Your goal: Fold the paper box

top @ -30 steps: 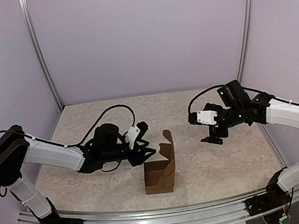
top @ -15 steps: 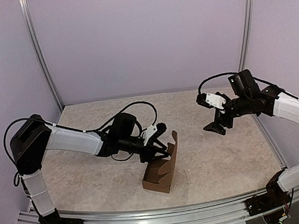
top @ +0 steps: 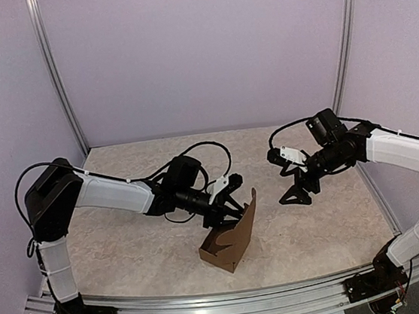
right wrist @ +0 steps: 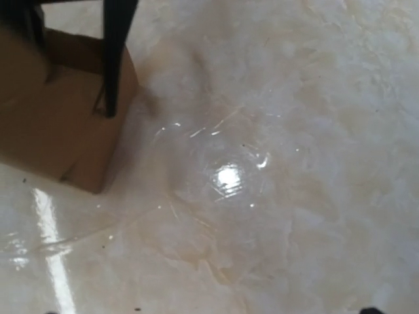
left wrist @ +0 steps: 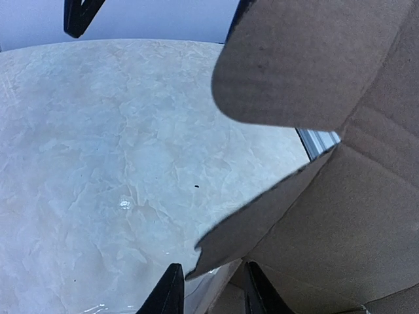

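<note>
Top external: brown paper box [top: 228,253] sits partly folded, top open

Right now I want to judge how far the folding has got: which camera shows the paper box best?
The top external view: the whole paper box stands, tall flap up, left end effector at its open top. The left wrist view shows only close-up flaps; the right wrist view only one corner, partly behind a finger.

The surface [top: 128,242] is pale, marbled and glossy, with patches of glare. One thing rests on it: the paper box [top: 228,249], brown cardboard, just beneath the left claw [top: 234,209] and well apart from the right claw [top: 295,193], nearer the front edge.
</note>
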Controlling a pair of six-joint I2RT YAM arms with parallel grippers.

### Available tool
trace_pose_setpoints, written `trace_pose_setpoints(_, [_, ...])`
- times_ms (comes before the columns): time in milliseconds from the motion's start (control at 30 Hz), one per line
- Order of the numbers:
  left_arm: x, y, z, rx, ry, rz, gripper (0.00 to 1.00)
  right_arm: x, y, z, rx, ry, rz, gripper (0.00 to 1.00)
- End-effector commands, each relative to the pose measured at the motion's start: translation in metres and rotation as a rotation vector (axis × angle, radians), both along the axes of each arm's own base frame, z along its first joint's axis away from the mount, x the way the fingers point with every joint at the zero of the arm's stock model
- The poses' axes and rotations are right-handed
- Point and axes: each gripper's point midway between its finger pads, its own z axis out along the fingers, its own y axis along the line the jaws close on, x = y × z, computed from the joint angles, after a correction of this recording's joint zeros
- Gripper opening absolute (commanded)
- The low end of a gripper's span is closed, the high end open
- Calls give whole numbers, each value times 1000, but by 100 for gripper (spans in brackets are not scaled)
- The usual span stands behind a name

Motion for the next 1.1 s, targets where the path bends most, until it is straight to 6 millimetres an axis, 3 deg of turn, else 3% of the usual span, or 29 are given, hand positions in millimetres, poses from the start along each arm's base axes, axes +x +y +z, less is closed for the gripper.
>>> trace_pose_setpoints(0, [-8, -4, -2, -15, 32, -70, 24, -2, 11, 2, 37, 44, -6, 98])
trace_pose_setpoints(167, [-10, 1, 0, -17, 62, -85, 7, -3, 16, -3, 40, 80, 12, 98])
trace_pose_setpoints(300, [-2, 14, -3, 4, 76, -13, 2, -12, 23, 0, 31, 65, 56, 100])
trace_pose_setpoints(367, [8, 24, -4, 24, 56, 77, 4, -17, 28, -1, -11, 9, 71, 100])
trace_pose_setpoints(500, [35, 54, -2, 83, 5, 333, 21, -23, 42, -11, -94, -104, 87, 100])
trace_pose_setpoints(667, [59, 110, -10, 171, 18, 676, 25, -14, 75, -13, -16, -85, 80, 100])
trace_pose_setpoints(800, [49, 150, -24, 202, 88, 837, 26, 9, 110, -11, 27, -69, 53, 100])
trace_pose_setpoints(1067, [0, 173, -17, 144, 81, 887, 29, 61, 179, 19, 166, -36, 41, 100])
